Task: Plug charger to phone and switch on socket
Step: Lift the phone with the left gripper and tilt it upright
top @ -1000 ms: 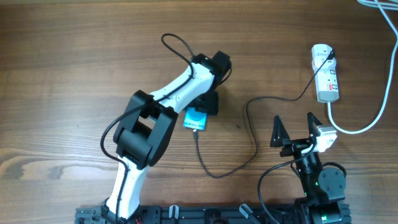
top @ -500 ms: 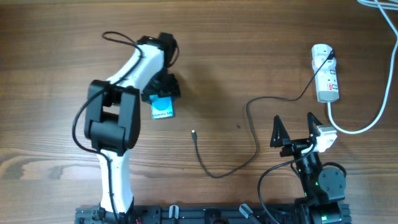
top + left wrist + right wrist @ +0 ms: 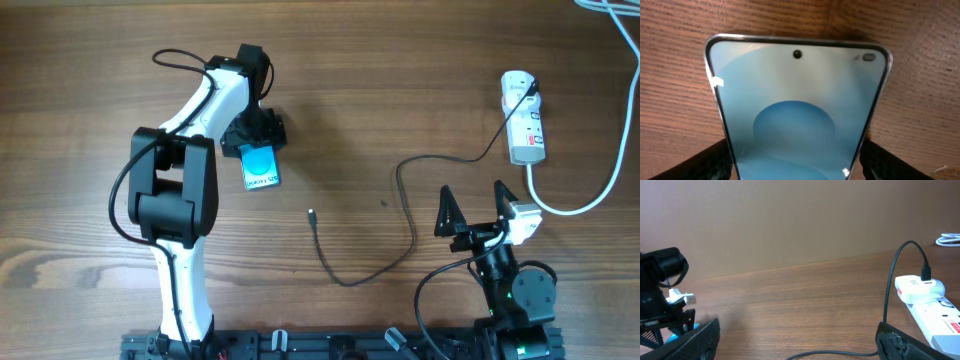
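— Jaws on the right gripper (image 3: 472,192), near us: are they shut?
— No, spread wide, holding nothing.
— And the charger (image 3: 345,281)?
— Its thin black cable lies in a loop on the tabletop (image 3: 80,60), just past that gripper. Its little tip lies apart from the phone (image 3: 261,170).
— Who has the phone?
— The left gripper (image 3: 258,148) pinches its sides, screen up and bright blue. Far off on the right sits the white socket (image 3: 524,130), with the charger plugged into its far end.
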